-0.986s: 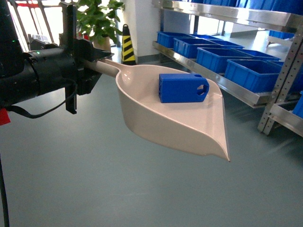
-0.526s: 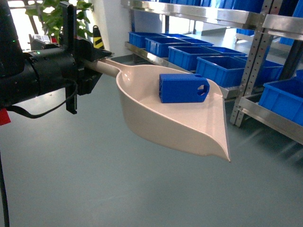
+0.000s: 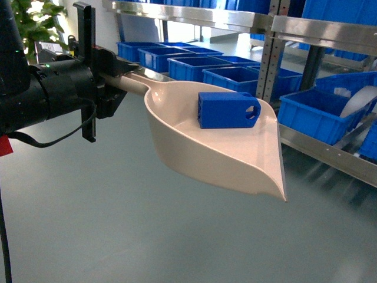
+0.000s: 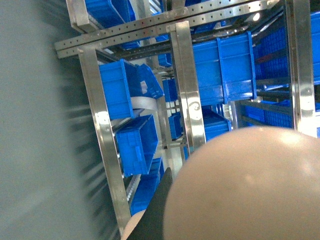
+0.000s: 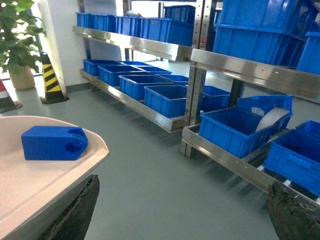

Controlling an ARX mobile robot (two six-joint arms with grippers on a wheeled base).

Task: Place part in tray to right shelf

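Steel racks with blue crates [image 3: 235, 76] line your right. Your left gripper [image 3: 109, 79] is clamped on the tray [image 3: 212, 153] handle; the part [image 3: 227, 109] lies inside — right shelf [image 3: 318, 150] just beyond its lip. Right fingers [image 5: 75, 212] stand apart.

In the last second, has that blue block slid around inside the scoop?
No. The blue block sits at the same spot against the scoop's far wall; only the shelves behind have swept leftward as the robot turns.

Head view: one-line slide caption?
Left gripper carries the tray by its handle, blue part lying inside, beside crate-filled steel shelves.
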